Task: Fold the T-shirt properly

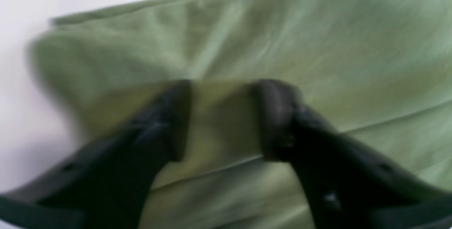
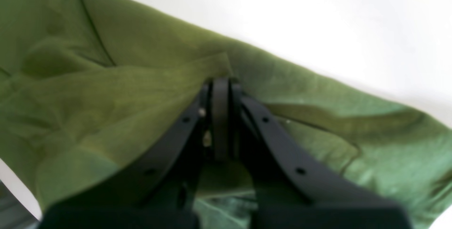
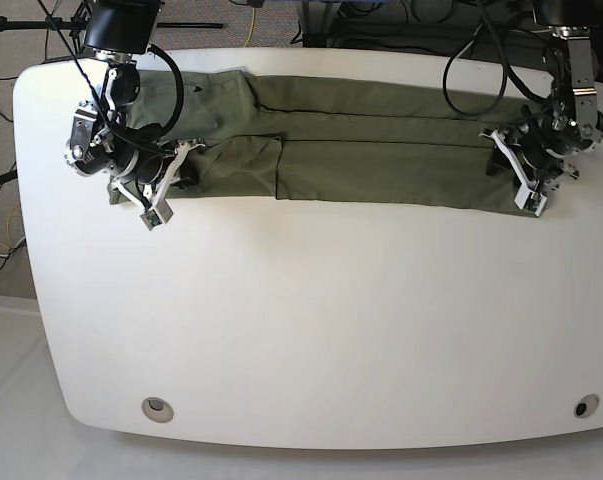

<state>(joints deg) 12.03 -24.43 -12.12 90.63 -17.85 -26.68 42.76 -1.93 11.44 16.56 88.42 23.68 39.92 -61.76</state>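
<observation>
The olive-green T-shirt (image 3: 381, 150) lies folded into a long band across the far side of the white table (image 3: 311, 320). My left gripper (image 1: 222, 87) is at the band's right end (image 3: 503, 160). It is open, its black fingers (image 1: 275, 116) stand apart, and blurred cloth (image 1: 317, 38) shows between and beyond them. My right gripper (image 2: 220, 80) is at the band's left end (image 3: 181, 170), shut on a raised fold of the T-shirt (image 2: 141, 80). Rumpled cloth spreads on both sides of it.
Bare white table shows just past the cloth edge in both wrist views (image 1: 21, 80) (image 2: 335, 27). Cables and stands (image 3: 381, 20) crowd the floor behind the table's far edge. Two round holes (image 3: 157, 407) sit near the front corners.
</observation>
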